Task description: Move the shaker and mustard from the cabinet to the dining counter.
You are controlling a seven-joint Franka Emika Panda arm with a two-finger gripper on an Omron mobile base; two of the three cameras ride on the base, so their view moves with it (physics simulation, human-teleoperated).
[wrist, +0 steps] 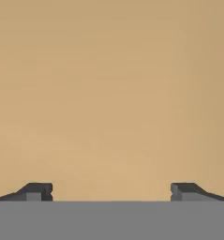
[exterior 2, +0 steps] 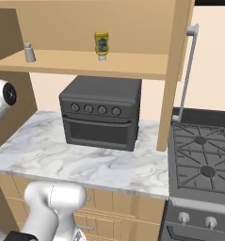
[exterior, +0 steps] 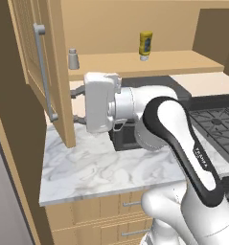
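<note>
The cabinet point(exterior: 49, 72) is seen standing open, its door swung out toward the left base camera with a long silver bar handle point(exterior: 43, 72) on it. On the wooden shelf point(exterior 2: 85, 63) inside, the shaker point(exterior: 73, 59) is set upright near the left end, and the mustard point(exterior: 145, 45) is stood on its cap farther to the right, well apart from the shaker. Both are also shown from the right base view, the shaker point(exterior 2: 29, 52) at the left and the mustard point(exterior 2: 101, 45) near the middle of the shelf.

The gripper point(exterior: 77, 106) is held level beside the open door, below the shelf, with its dark fingers point(exterior: 79, 93) pointed at the door's edge. In the hand view the gripper point(wrist: 111, 191) is spread wide, the two tips far apart, and nothing is held between them; plain wood is faced.

A black oven point(exterior 2: 100, 117) is placed on the marble bench point(exterior 2: 85, 164) beneath the shelf, beside a stove point(exterior 2: 203, 160).
</note>
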